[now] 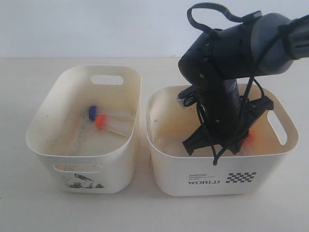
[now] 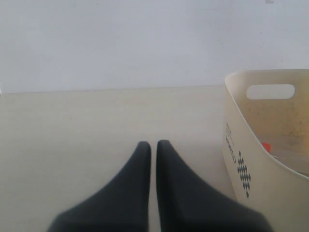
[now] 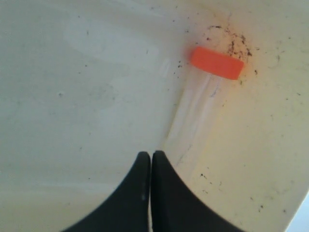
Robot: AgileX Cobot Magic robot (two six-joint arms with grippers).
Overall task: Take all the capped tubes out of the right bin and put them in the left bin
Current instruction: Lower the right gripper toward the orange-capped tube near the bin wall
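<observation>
Reaching into the right bin (image 1: 217, 176), the right arm (image 1: 219, 92) works the last transfer — two tubes (image 1: 116, 125) already lie in the left bin (image 1: 38, 140). Left gripper (image 2: 153, 145): fingers together, idle beside the right bin. Right gripper (image 3: 151, 155): fingers together, empty — third tube (image 3: 193, 113) lies in the right bin just ahead. Next move calls for opening, then straddling it.

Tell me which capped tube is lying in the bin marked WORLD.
The orange-capped tube by the right gripper, alone in the WORLD bin; the other orange-capped tube and the blue-capped tube lie in the left bin.
</observation>
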